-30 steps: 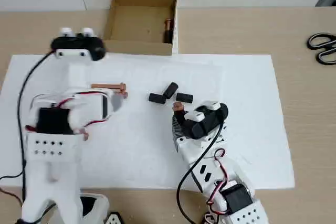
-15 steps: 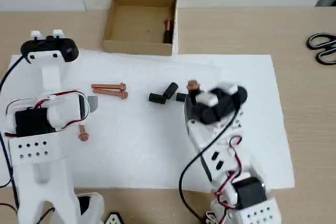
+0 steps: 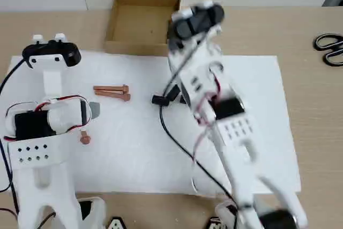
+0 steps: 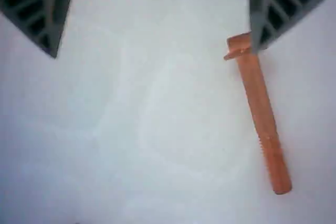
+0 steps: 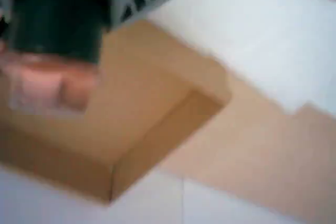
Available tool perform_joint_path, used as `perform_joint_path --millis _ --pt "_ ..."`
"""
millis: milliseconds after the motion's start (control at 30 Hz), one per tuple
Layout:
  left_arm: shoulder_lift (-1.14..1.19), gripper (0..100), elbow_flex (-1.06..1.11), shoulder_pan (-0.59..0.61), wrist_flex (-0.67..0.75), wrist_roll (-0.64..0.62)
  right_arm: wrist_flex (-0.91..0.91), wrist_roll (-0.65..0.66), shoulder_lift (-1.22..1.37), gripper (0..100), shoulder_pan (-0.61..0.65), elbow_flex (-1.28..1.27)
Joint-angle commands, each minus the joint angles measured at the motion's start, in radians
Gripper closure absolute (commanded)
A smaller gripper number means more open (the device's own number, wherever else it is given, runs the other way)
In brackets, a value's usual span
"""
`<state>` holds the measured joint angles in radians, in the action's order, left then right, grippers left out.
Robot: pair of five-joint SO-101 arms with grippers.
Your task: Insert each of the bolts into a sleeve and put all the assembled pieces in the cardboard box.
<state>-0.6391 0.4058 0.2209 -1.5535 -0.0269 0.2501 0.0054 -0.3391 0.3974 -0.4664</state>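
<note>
Bolt-and-sleeve piece (image 5: 52, 35) is held clamped in the right gripper (image 5: 73, 9) above the cardboard box (image 3: 134, 22), over its corner wall; not yet dropped in. Two bolts (image 3: 110, 88) are seen before the box on the white sheet (image 3: 257, 132); a third bolt (image 4: 260, 124) is found farther out, beside the left gripper (image 4: 155, 45), jaws wide apart. Loose sleeves (image 3: 159, 100) are seen near the box. Three insertions are judged outstanding. Release is judged safer farther inside the wall; open sheet is noted between box and bolts.
</note>
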Motion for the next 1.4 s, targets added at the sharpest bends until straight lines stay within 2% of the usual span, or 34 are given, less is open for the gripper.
perform_joint_path --millis 0,367,467,667,933,1167,1367 --pt "-0.012 78 -0.047 0.009 -0.008 0.000 -0.179 0.003 0.182 99.5 -0.007 0.181" --pt "-0.012 78 -0.045 0.009 -0.008 -0.002 -0.570 0.003 0.743 99.5 -0.012 0.526" --pt "-0.012 78 -0.045 0.009 -0.008 -0.003 -0.627 0.006 0.888 99.5 -0.019 0.638" --pt "-0.012 78 -0.045 0.009 -0.008 -0.003 -0.628 0.006 1.073 99.5 -0.035 0.802" --pt "-0.012 78 -0.044 0.009 -0.008 -0.003 -0.628 0.003 1.145 98.6 -0.036 0.810" --pt "-0.011 78 -0.044 0.009 -0.008 -0.002 -0.591 0.002 1.152 83.5 -0.031 0.810" --pt "-0.011 78 -0.044 0.009 -0.008 -0.002 -0.572 0.002 1.145 81.7 -0.033 0.844"
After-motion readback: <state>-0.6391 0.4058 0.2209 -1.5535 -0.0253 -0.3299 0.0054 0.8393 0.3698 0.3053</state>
